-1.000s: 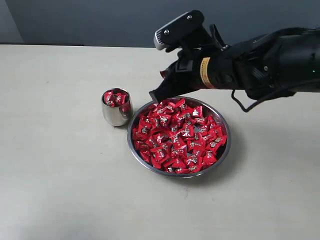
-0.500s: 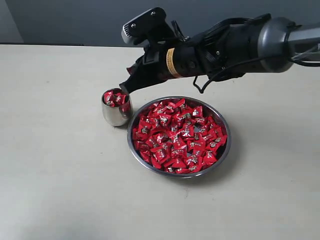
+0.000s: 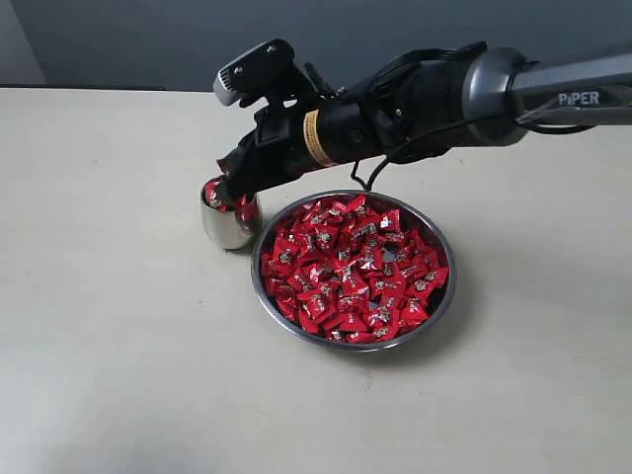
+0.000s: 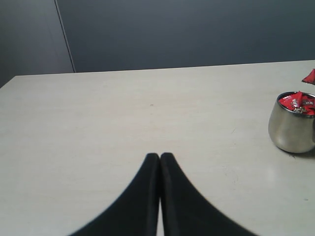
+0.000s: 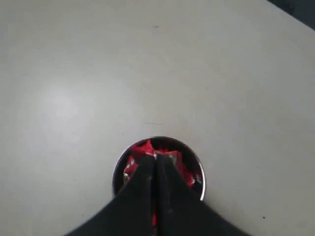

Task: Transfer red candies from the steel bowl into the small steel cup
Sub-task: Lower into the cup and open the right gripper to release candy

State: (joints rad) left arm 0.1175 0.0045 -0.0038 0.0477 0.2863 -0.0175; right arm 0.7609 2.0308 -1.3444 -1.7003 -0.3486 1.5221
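A: Right gripper (image 3: pixel 230 191)?
B: Tips pressed together over the small steel cup (image 3: pixel 225 229), hiding part of its mouth. Candy pinched? Can't tell.
A: Red candies (image 3: pixel 351 267)?
B: Heaped in the steel bowl (image 3: pixel 451 286), some in the cup. Left gripper (image 4: pixel 160 156) pressed together.

A wide, shallow steel bowl (image 3: pixel 355 346) sits just right of frame centre, heaped with shiny red candies (image 3: pixel 351 272), while the small steel cup (image 3: pixel 225 229) stands upright just beside its upper-left rim, brimming with more.
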